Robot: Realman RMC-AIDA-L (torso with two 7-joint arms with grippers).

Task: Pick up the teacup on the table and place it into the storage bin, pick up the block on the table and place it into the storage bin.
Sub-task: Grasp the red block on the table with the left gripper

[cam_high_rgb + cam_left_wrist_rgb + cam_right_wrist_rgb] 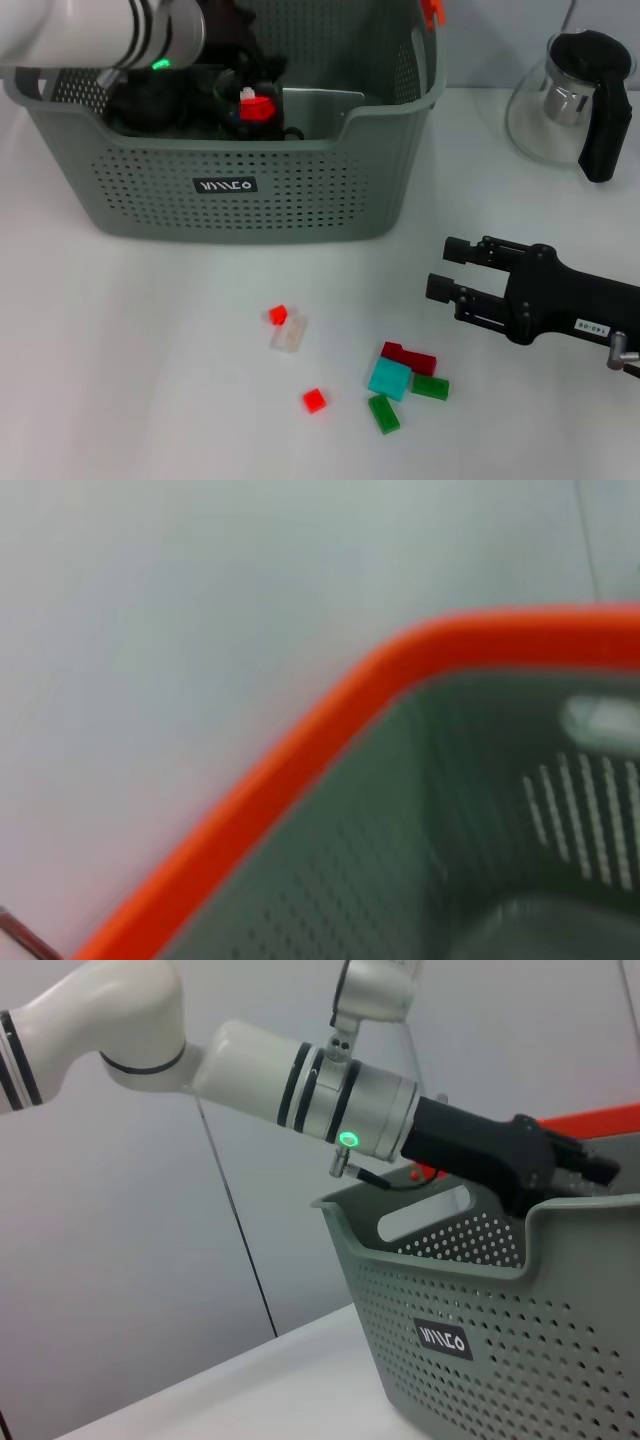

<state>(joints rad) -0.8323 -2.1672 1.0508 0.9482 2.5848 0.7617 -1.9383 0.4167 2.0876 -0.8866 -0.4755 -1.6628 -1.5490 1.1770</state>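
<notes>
Reaching over the storage bin (250, 215), the left arm extends from the desk's left side, and the left gripper (245, 95) is down inside the bin near its front wall. A small red and white block (257, 105) sits at the gripper's tip; whether the jaws are clamped on it or released cannot be told, as the dark gripper body hides them. The left wrist view shows only the orange-tipped handle (330, 740) and the bin's grey perforated inner wall. The right wrist view shows the left arm's black end entering over the bin's rim (440, 1225).

The bin stands at the far left of the white desk (120, 350), its black label (225, 185) facing the robot. No teacup can be made out; dark contents inside the bin are too obscured to identify.

The right gripper (445, 268) hovers low over the desk's right side, well apart from the bin, its jaws spread and empty.

Loose blocks lie on the desk in front of the bin: a small red block (277, 314) touching a clear block (289, 334), another red block (314, 401), and a cluster comprising a dark red block (410, 357), a teal block (389, 379) and two green blocks (383, 414). A glass teapot (575, 100) with black handle stands at the far right.
</notes>
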